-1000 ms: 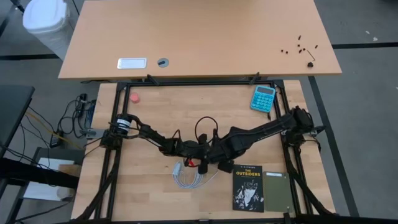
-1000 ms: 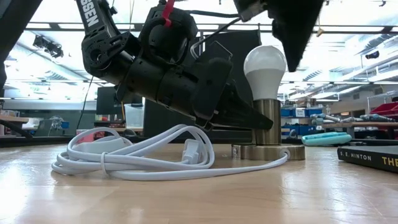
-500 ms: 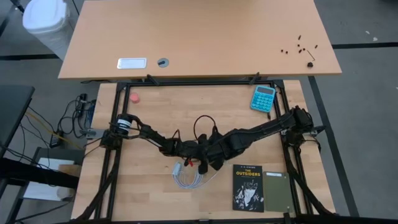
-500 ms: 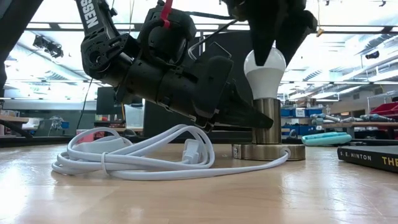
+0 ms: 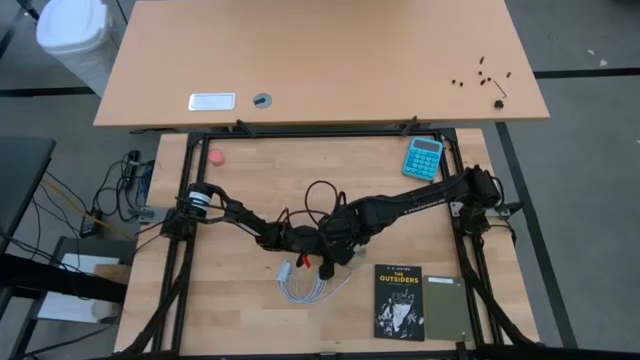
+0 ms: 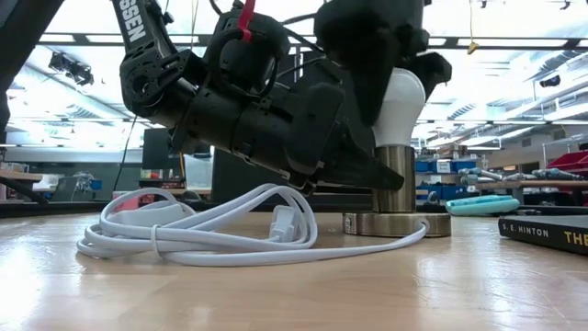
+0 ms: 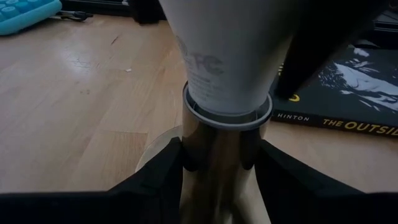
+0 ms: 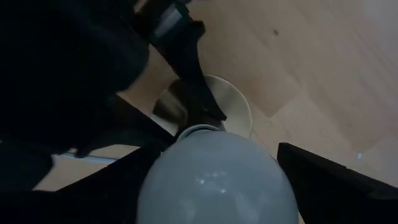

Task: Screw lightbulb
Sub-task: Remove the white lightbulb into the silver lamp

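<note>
The white lightbulb (image 6: 404, 101) stands upright in a silvery socket, whose post (image 6: 395, 179) rises from a round disc base (image 6: 397, 223) on the table. My left gripper (image 7: 221, 180) is shut on the post, low and just under the bulb. My right gripper (image 8: 214, 186) has come down over the bulb and is shut on its white globe (image 8: 211, 174). In the high view both grippers meet at the table's middle (image 5: 328, 245), and the bulb is hidden under them. The white cable (image 6: 211, 230) lies coiled beside the socket. My left gripper pinches the socket's metal post (image 7: 217, 149) between its two fingers (image 7: 155, 183), just below the bulb's collar. The fingers come nearly level from the table's left and lie across the post. The socket stands upright with its disc base on the table. My right gripper holds the bulb's globe on two opposite sides (image 8: 280, 180) between its two fingers (image 8: 336, 180). The fingers come from above, pointing down. The bulb stands upright in the socket.
A black book (image 5: 400, 300) and an olive notebook (image 5: 445, 305) lie near the front right. A blue calculator (image 5: 423, 157) lies at the far right and a small pink thing (image 5: 216, 157) at the far left. The cable coil (image 5: 305, 285) lies in front of the grippers.
My right gripper has moved toward the table's left and down, from above and to the right of the bulb to around the bulb's globe. My left gripper, the socket and the bulb have kept still.
</note>
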Controlling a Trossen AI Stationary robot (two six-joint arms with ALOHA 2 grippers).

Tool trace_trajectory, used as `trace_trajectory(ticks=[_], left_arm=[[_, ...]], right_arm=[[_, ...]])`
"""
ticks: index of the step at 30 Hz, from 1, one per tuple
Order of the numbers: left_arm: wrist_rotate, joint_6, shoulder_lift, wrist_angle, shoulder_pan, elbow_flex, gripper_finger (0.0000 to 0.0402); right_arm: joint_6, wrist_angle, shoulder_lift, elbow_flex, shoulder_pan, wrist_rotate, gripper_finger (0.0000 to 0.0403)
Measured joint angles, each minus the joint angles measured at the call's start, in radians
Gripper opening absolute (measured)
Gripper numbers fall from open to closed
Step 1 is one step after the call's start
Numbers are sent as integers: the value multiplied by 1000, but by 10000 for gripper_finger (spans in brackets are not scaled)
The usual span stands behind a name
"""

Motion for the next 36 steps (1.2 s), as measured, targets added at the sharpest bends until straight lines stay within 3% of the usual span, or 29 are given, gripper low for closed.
trace_trajectory(ticks=[7,16,20,26,36], left_arm=[[0,1,-1,-2,0,0,178],[0,1,-1,-3,0,0,178],[1,1,-1,-3,0,0,178],[2,1,-2,-3,0,0,178],[2,2,-2,-4,0,1,178]], right_arm=[[-28,36,0,-23,1,-9,322],[-77,42,0,-23,2,-29,259],[-119,42,0,-23,2,-40,257],[-257,41,0,-23,2,-50,279],[-615,40,0,-23,17,-50,271]])
